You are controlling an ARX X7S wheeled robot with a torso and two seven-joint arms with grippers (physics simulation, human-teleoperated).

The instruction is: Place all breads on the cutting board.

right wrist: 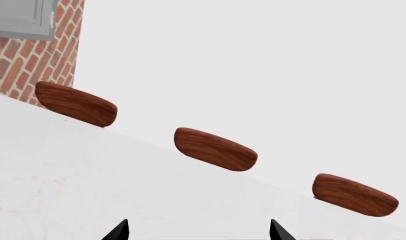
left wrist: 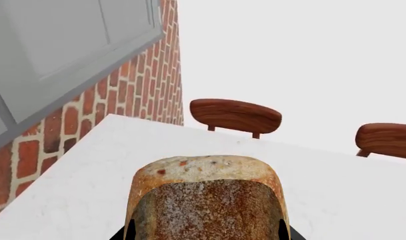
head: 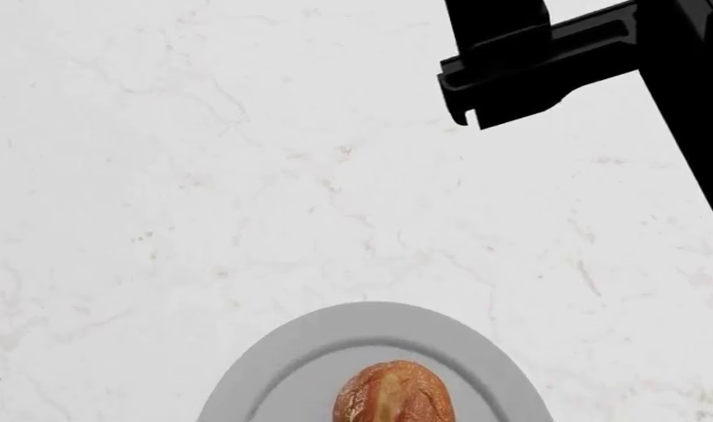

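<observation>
my left gripper (left wrist: 206, 235) is clamped on the speckled bread (left wrist: 206, 200): left wrist view shows the loaf filling the space between the two dark fingertips, held above the white marble table (left wrist: 69, 190). the left arm doesn't appear in the head view.

right gripper (right wrist: 197, 231) is spread wide with nothing between the fingertips, hanging over bare marble. in the head view the right arm (head: 591, 61) is the black shape at upper right; can't read the jaw gap from there.

second bread, the reddish-brown roll (head: 394, 397), sits in the middle of a grey plate (head: 274, 369) at the near edge of the head view, partly cut off by the frame. well apart from the right arm.

cutting board isn't in any view.

beyond the table's far edge: wooden chair backs (right wrist: 215, 149), three in the right wrist view, two in the left. brick wall (left wrist: 149, 85) with a grey panel (left wrist: 62, 40) off to one side.
</observation>
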